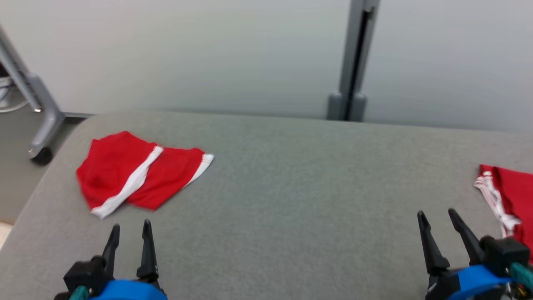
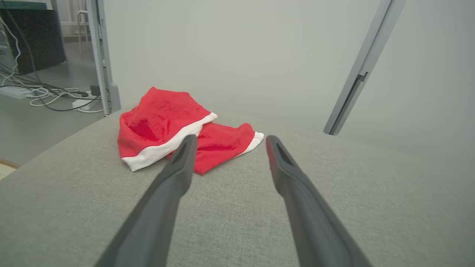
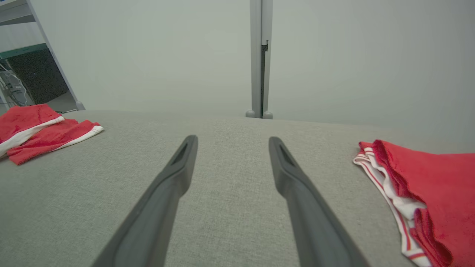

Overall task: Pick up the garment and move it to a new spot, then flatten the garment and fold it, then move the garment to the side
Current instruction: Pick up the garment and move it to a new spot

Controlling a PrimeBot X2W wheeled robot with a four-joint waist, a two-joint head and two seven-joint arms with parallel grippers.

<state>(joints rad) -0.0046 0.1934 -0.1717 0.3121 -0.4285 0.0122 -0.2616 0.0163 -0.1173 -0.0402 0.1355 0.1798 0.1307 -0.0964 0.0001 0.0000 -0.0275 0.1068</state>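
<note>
Left red garment: just ahead of the left pincer and a little to its left, clear of the fingertips. It lies doubled over, white bands up.
Left pincer: jaws wide and empty, low over the worktop.
Worktop: grey cloth, with a bare stretch ahead of and between both pincers that leaves room to spread a garment.
Right pincer: jaws wide, holding nothing, aimed at the bare stretch.
Right red garment: just right of the right pincer, folded in layers, with its striped white hem nearest the pincer.
Step in hand: probably the pick-up. I cannot tell for sure which garment is meant, but the right one looks already folded.
Doing it well: turn toward the hem and pinch a raised fold, not the flat cloth. Lift it fully clear before carrying it to the middle, so nothing drags.
</note>
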